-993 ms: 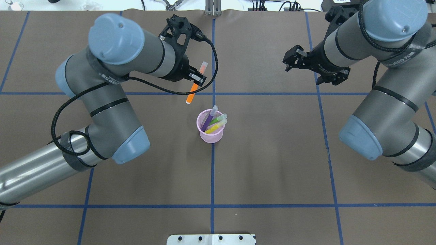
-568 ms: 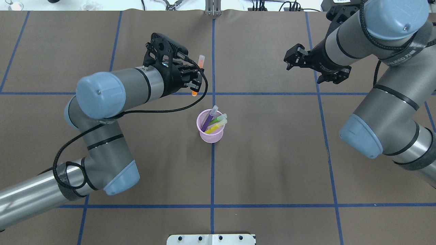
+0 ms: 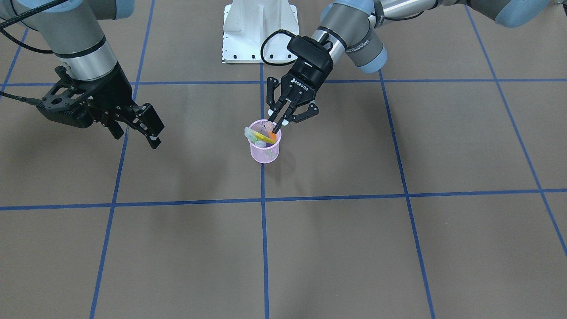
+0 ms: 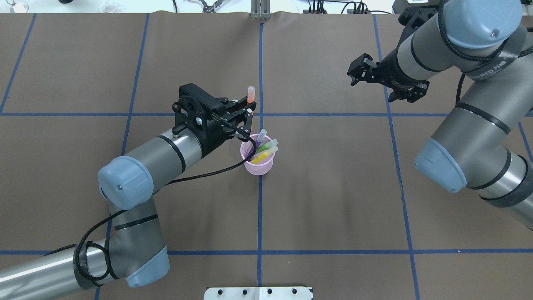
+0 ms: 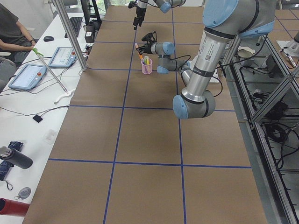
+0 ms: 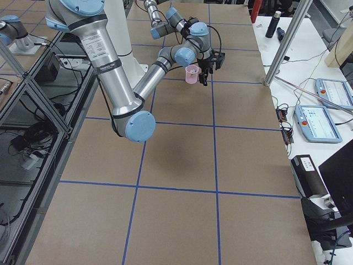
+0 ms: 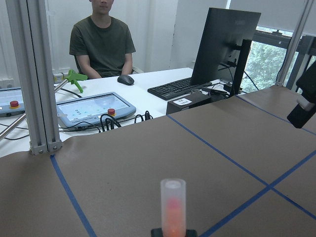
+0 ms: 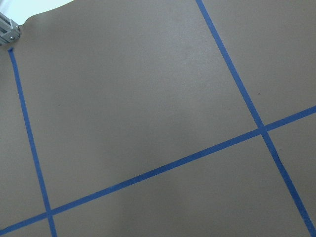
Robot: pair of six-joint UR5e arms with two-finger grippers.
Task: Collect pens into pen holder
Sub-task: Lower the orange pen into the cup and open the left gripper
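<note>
Overhead exterior view: slim orange marker-like pen (image 4: 249, 101) at the rim of the small pink wire-mesh cup (image 4: 259, 166).
Upright, pale translucent cap on top, clamped in the left gripper (image 4: 248, 116) at the cup's 11 o'clock edge. Inside, leaning toward 2 o'clock: purple pen (image 4: 256, 146), green pen (image 4: 262, 147), yellow pen (image 4: 259, 158). Shifted since 0.6 s ago from beyond the blue tape line (image 4: 333, 114) toward the cup. Well apart at 2 o'clock, right gripper (image 4: 353, 75), fingers spread, unmoved.

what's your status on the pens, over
Left gripper jaws shut on slim orange pen, tip over round pink wire-mesh cup. Right gripper open, empty, off to the side. Purple pen, green pen, yellow pen inside. No obstruction seen.
</note>
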